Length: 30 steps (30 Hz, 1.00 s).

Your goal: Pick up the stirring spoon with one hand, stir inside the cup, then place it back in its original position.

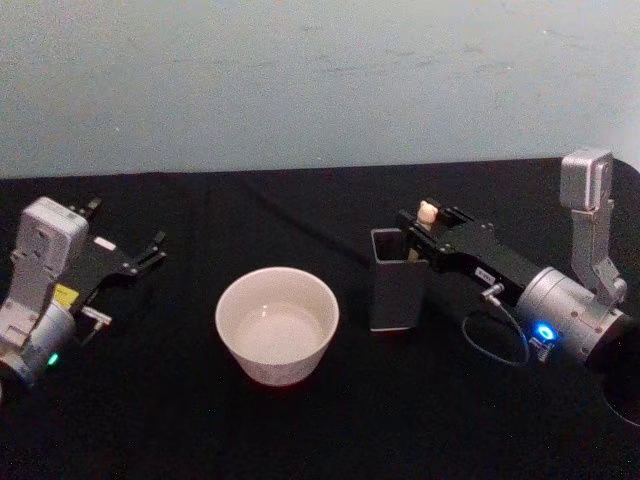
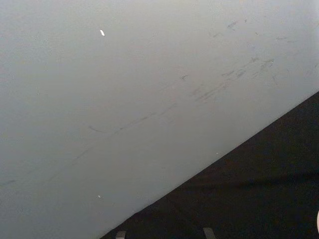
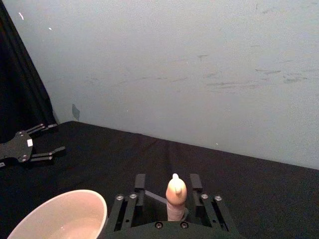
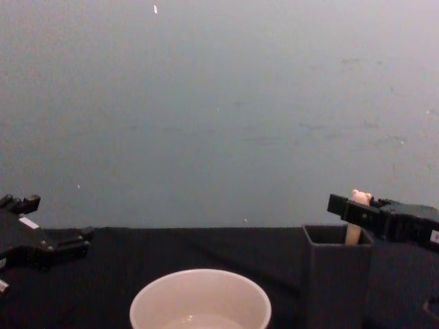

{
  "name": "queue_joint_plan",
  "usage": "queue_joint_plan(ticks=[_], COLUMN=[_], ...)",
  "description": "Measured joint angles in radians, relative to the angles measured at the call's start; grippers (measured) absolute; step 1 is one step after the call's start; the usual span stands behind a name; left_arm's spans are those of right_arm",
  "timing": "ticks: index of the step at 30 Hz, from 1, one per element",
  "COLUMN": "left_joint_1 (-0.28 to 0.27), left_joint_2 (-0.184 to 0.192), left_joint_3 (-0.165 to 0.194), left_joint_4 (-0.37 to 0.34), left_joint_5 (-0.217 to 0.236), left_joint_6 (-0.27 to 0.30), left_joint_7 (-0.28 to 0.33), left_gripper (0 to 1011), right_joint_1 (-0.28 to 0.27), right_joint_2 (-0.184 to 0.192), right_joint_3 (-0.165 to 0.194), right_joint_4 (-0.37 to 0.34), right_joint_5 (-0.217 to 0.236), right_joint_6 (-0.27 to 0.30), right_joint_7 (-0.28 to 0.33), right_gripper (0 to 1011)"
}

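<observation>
One step of three is under way, and two are complete: the return is at the release stage, while pickup and stirring are already done. The tabletop [image 1: 300, 440] carries, from largest to smallest, the cup [image 1: 277, 324] at centre, the dark holder [image 1: 397, 280] just to its right, and the stirring spoon [image 1: 427, 211] standing upright in that holder. The right end effector [image 1: 432, 220] is at the holder's top with a finger on each side of the spoon handle [image 3: 176, 197]; its fingers sit narrow about the handle, though firm contact cannot be confirmed, and the spoon appears already put back. The left end effector [image 1: 140, 258] rests idle at the left of the tabletop, well apart from the cup, fingers spread. The cup seems to hold a little clear liquid, which is hard to verify. The spoon's lower stem and bowl are hidden inside the holder, and the chest view cuts off the cup's base.
</observation>
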Motion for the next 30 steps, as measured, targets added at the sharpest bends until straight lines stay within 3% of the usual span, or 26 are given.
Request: queue_joint_plan(ticks=[1, 3, 5, 16, 25, 30], left_joint_1=[0.000, 0.000, 0.000, 0.000, 0.000, 0.000], left_joint_2=[0.000, 0.000, 0.000, 0.000, 0.000, 0.000], left_joint_3=[0.000, 0.000, 0.000, 0.000, 0.000, 0.000], left_joint_4=[0.000, 0.000, 0.000, 0.000, 0.000, 0.000], left_joint_5=[0.000, 0.000, 0.000, 0.000, 0.000, 0.000], left_joint_6=[0.000, 0.000, 0.000, 0.000, 0.000, 0.000], left_joint_7=[0.000, 0.000, 0.000, 0.000, 0.000, 0.000], left_gripper=[1001, 1001, 1001, 1001, 1001, 1002], right_joint_1=[0.000, 0.000, 0.000, 0.000, -0.001, -0.016], right_joint_2=[0.000, 0.000, 0.000, 0.000, 0.000, -0.018], right_joint_3=[0.000, 0.000, 0.000, 0.000, 0.000, 0.024], right_joint_4=[0.000, 0.000, 0.000, 0.000, -0.002, -0.031], right_joint_5=[0.000, 0.000, 0.001, 0.001, -0.004, -0.045], right_joint_6=[0.000, 0.000, -0.001, -0.001, -0.008, -0.077], right_joint_7=[0.000, 0.000, 0.000, 0.000, -0.002, -0.051], right_gripper=[569, 589, 686, 984, 1000, 1000])
